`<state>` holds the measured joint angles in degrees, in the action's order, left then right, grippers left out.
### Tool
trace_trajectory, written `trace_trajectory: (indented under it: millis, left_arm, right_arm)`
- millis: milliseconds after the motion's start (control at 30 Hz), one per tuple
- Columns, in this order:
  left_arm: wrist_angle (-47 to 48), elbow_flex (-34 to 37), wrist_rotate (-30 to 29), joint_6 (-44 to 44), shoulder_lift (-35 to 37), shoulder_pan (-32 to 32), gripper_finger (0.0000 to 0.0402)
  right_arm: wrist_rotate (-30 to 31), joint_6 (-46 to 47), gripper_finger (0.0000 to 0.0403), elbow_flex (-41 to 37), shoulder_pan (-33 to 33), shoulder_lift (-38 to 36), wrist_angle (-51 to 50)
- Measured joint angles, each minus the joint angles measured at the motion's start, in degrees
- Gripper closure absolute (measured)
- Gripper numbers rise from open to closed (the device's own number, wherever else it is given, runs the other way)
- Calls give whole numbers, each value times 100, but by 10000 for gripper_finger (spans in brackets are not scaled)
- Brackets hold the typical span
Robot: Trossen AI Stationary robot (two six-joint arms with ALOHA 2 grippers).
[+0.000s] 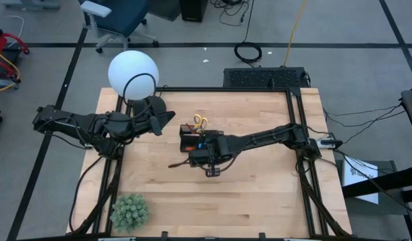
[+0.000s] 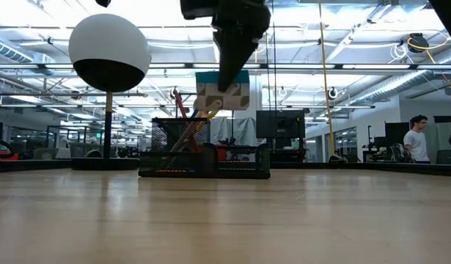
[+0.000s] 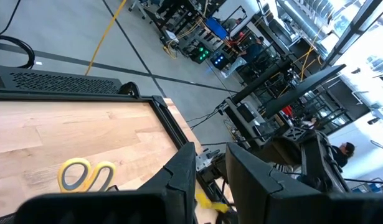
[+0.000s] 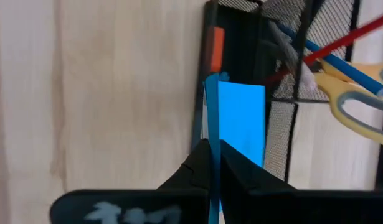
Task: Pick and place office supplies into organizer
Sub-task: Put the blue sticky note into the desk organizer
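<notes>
The black mesh organizer [image 1: 190, 138] [image 2: 203, 158] stands mid-table. Its tall compartment holds the yellow-handled scissors [image 1: 200, 122] [image 4: 359, 93] and leaning red and blue pens [image 4: 340, 46]. An orange-red eraser [image 4: 217, 50] lies in the low compartment. My right gripper [image 1: 200, 144] [image 2: 229, 77] [image 4: 213, 146] hovers over the organizer, shut on the blue note pad [image 2: 222, 89] [image 4: 241, 115]. My left gripper [image 1: 162, 119] [image 3: 210, 180] waits left of the organizer by the lamp base, fingers slightly apart, touching nothing. My right gripper pinches the blue note pad between its two fingers at one edge [image 4: 211, 140], coming from above and pointing down. The pad hangs below the fingertips [image 2: 224, 73], lifted clear, above the organizer's low compartment [image 4: 207, 87].
A white globe lamp [image 1: 132, 72] [image 2: 109, 53] with a round black base [image 1: 151, 107] stands at the far left. A green spiky plant [image 1: 128, 211] sits at the near left corner. Bare wood [image 1: 259, 194] stretches near and right. A person [image 2: 414, 139] stands far behind the table.
</notes>
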<state>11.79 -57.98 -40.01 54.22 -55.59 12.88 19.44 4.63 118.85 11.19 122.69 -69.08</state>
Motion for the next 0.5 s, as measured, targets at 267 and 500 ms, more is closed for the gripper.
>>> trace_trajectory:
  millis: [267, 500]
  left_arm:
    - [0, 0, 0, 0, 0, -2, 321]
    - [0, 0, 0, 0, 0, -2, 321]
  right_arm:
    - [-6, 20, 403, 0, -299, 0, 27]
    - [-6, -366, 403, -33, -587, 0, 96]
